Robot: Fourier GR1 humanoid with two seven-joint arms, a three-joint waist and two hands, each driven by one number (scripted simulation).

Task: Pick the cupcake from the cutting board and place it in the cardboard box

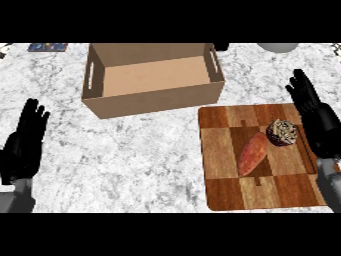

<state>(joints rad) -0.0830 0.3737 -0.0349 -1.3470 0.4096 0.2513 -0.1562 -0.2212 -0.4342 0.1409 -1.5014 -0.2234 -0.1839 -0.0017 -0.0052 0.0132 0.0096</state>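
Underneath, a white-and-grey marbled counter (143, 150) carries a wooden cutting board (232, 190) with the cupcake (282, 132) beside a sweet potato (253, 153). An open cardboard box (152, 77) sits behind. Left robot hand (25, 142) and right robot hand (317, 117) are both released, fingers straight.

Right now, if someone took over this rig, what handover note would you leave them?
Left hand: open, resting at the view's left edge, holding nothing.
Right hand: open, fingers straight, beside the cutting board's right edge, just right of the cupcake; holding nothing.
Cupcake: on the cutting board, near its upper right, next to a sweet potato.
Cardboard box: open, up and left of the board, nothing showing inside.
Done: nothing yet.
Left: grasp the cupcake, carry it over, set it in the box.
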